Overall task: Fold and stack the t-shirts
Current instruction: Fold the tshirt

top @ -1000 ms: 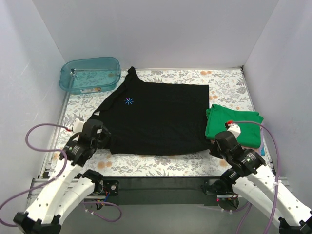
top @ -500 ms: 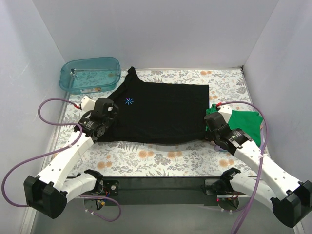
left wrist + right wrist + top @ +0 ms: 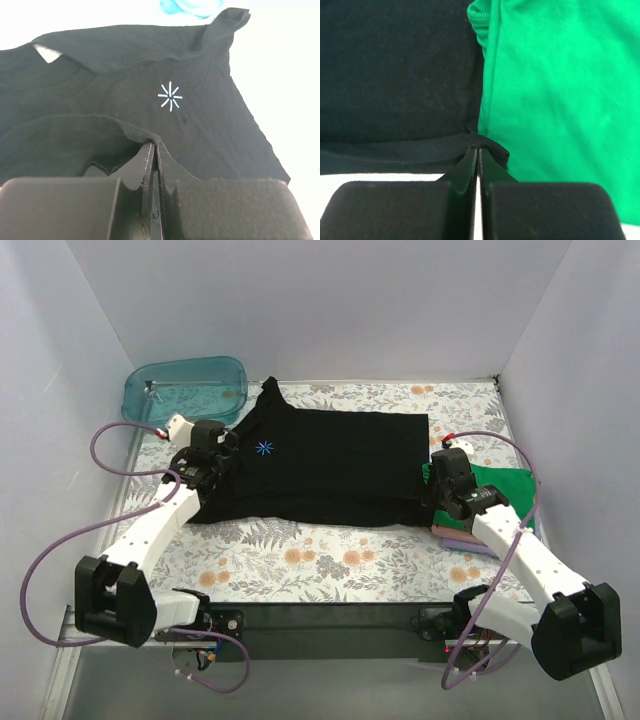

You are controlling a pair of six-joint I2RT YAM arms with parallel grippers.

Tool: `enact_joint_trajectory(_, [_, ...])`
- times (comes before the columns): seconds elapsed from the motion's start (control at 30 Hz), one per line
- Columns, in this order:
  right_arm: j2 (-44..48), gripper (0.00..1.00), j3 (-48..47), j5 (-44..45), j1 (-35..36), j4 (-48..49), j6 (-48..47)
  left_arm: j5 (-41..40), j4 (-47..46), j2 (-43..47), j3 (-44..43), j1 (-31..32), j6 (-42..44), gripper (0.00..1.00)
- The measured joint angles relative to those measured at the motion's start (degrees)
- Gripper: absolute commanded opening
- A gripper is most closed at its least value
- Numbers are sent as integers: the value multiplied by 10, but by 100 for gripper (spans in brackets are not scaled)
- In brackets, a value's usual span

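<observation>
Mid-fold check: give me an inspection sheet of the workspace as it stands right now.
Surface: floral table cover, lying flat.
Job's things: black t-shirt spread across the middle, near hem lifted at both corners; green t-shirt folded at right, on top of paler folded cloth.
Clutter: teal tub in the back left corner.
End effectors: left end effector and right end effector each shut on the black hem.
Cables: purple cables loop off both arms.
Surroundings: white walls; nothing else seen.
</observation>
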State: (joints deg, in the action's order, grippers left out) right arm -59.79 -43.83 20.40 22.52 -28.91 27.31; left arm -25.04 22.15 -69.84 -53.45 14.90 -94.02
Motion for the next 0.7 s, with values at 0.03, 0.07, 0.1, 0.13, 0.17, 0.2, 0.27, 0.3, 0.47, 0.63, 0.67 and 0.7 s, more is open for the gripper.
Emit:
enact_joint_trajectory(0.03, [-14, 1, 0, -12, -10, 13, -6, 5, -16, -18, 0, -3, 6, 0])
enact_joint_trajectory(0.07, [-24, 1, 0, -19, -17, 22, -9, 7, -28, -30, 0, -4, 9, 0])
enact_joint_trajectory(0.1, [-35, 1, 0, -28, -24, 33, -14, 8, -42, -45, 0, -6, 14, 0])
enact_joint_trajectory(0.13, [-47, 1, 0, -34, -29, 44, -19, 10, -55, -61, -1, -10, 20, 0])
enact_joint_trajectory(0.17, [-57, 1, 0, -41, -33, 54, -22, 11, -70, -77, -1, -14, 25, 0])
enact_joint_trajectory(0.2, [-67, 1, 0, -47, -38, 66, -25, 13, -83, -92, -3, -17, 31, 0])
enact_joint_trajectory(0.27, [-88, 1, 0, -59, -45, 90, -31, 18, -114, -121, -6, -23, 46, 0])
enact_joint_trajectory(0.3, [-98, 1, 0, -64, -47, 100, -33, 21, -129, -136, -9, -25, 53, 0])
enact_joint_trajectory(0.47, [-141, 1, 0, -70, -59, 131, -35, 38, -188, -206, -34, -31, 88, 0])
enact_joint_trajectory(0.63, [-170, 4, -6, -64, -64, 141, -35, 47, -210, -267, -71, -31, 115, 55])
enact_joint_trajectory(0.67, [-173, 8, -9, -63, -64, 141, -35, 47, -211, -276, -81, -31, 117, 67])
enact_joint_trajectory(0.7, [-175, 19, -11, -62, -64, 141, -35, 46, -209, -286, -93, -31, 120, 76])
